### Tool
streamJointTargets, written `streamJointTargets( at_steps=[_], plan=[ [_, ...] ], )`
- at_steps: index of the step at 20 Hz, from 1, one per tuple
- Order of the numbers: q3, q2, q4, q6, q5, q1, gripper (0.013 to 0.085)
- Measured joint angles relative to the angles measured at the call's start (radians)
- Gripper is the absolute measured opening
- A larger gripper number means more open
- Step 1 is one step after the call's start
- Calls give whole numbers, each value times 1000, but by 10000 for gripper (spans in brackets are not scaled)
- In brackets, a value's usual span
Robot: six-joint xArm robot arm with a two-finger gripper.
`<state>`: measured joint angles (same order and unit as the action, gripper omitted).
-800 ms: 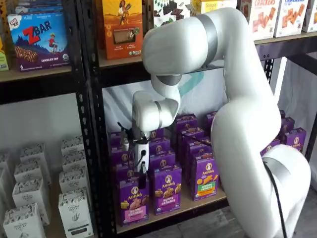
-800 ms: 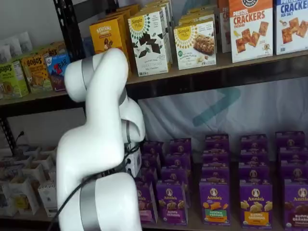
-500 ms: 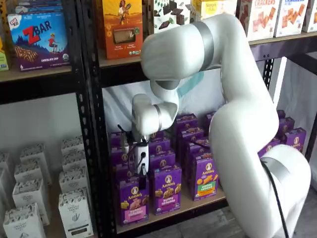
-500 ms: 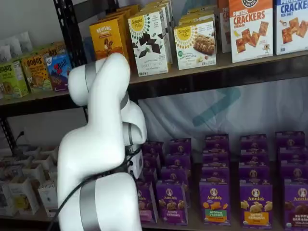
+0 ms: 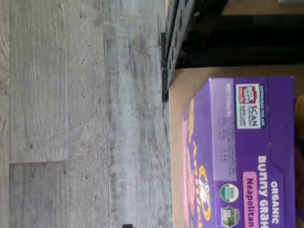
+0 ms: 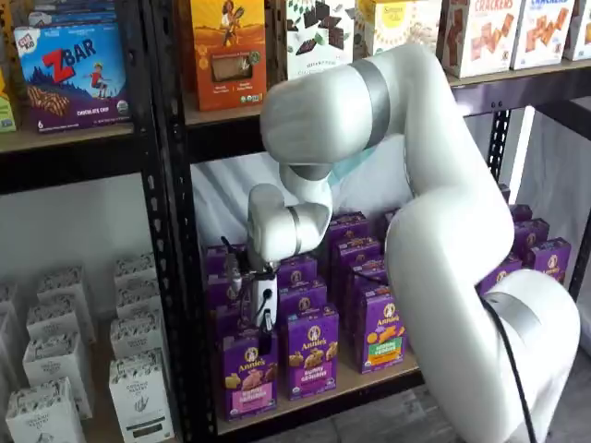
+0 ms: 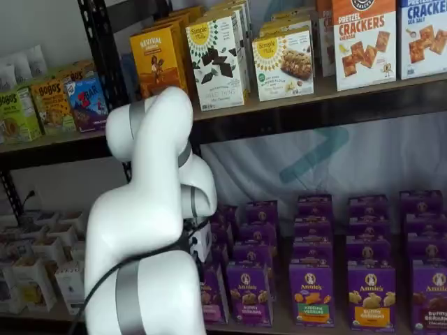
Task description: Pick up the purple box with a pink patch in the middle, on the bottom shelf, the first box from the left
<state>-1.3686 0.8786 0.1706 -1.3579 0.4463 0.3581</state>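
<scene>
Black-fingered gripper hangs just in front of the purple box, finger gap not discernible, grip unclear | purple box stands at the front left end of the bottom shelf, close beside the black upright post | wrist view: glossy carton top, tan board, grey plank floor beyond shelf edge

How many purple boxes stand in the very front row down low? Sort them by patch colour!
Pink-patch box: 1
Lilac-patch box: 1
Green-and-orange-patch box: 1
Orange-patch box: 1
Brown-patch box: 1
Unclear-patch box: 1
Total: 6
</scene>
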Motion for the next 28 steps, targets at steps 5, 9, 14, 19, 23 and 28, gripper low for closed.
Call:
streamJointTargets(
  at_steps=[5, 9, 14, 19, 23, 28],
  plan=[
    [-45, 43, -14, 9, 6, -4, 850],
    [-76, 75, -38, 27, 5, -7, 850],
    [-121, 126, -74, 60, -2, -6, 850],
    [-161, 164, -73, 63, -3, -1, 850],
    [-182, 188, -79, 70, -13, 0, 850],
    [-198, 204, -82, 74, -10, 1, 810]
  ],
)
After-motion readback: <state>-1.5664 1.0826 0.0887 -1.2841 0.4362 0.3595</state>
